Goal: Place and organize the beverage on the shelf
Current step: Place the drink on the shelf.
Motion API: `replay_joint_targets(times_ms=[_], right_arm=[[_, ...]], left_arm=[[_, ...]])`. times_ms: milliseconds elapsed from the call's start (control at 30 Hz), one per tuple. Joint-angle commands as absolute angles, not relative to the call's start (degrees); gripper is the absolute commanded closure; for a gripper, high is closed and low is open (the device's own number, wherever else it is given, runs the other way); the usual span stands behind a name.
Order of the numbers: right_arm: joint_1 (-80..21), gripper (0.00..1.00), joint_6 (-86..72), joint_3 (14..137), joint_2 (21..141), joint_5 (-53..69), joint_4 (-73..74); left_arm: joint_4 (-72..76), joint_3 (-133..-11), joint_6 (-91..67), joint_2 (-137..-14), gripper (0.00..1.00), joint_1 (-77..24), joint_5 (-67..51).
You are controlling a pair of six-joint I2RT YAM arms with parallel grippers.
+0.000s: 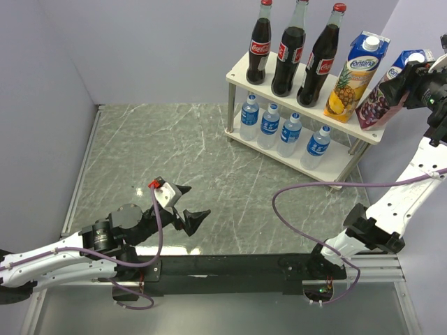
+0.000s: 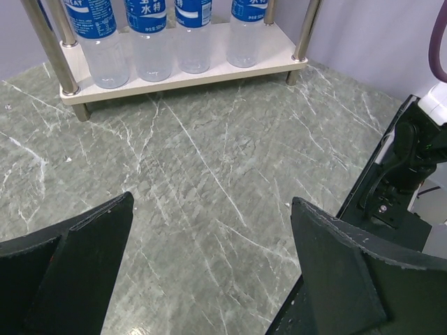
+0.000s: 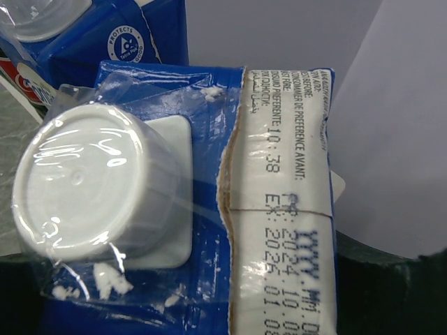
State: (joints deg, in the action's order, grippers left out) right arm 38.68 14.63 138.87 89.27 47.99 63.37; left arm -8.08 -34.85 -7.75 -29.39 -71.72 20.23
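The right gripper point(image 1: 404, 78) pinches the top of the purple carton point(image 1: 380, 103). The carton tilts at the right end of the shelf's point(image 1: 236, 72) upper board, at 2 o'clock in the top view, just beside the pineapple carton point(image 1: 353, 77). Three colas point(image 1: 288, 59) stand to its left, and four waters point(image 1: 271, 125) line the lower board. The left gripper point(image 1: 187, 209) is spread wide at 7 o'clock over open table point(image 1: 160, 146), well apart from the shelf.

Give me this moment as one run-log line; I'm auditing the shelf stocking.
left claw open, idle | right claw shut on grape carton, tilted at shelf top's right end | not yet released
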Motion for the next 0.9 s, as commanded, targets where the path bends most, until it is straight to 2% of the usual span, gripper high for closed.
replay_joint_targets(times_ms=[0,333,533,867], right_arm=[[39.1,1.0,14.2,143.4,87.2,51.5,51.5],[39.0,0.82,14.9,142.6,88.6,51.1,52.4],[38.4,0.65,14.9,142.0,88.9,50.4,52.3],[37.0,0.47,15.7,141.1,89.6,49.6,52.8]], left_arm=[[-6.9,-36.7,-7.7,-29.3,0.0,-72.1,19.7],[-6.9,-36.7,-7.7,-29.5,0.0,-72.1,19.9],[-6.9,-36.7,-7.7,-29.4,0.0,-72.1,20.0],[-7.0,-36.7,-7.7,-29.3,0.01,-72.1,20.0]])
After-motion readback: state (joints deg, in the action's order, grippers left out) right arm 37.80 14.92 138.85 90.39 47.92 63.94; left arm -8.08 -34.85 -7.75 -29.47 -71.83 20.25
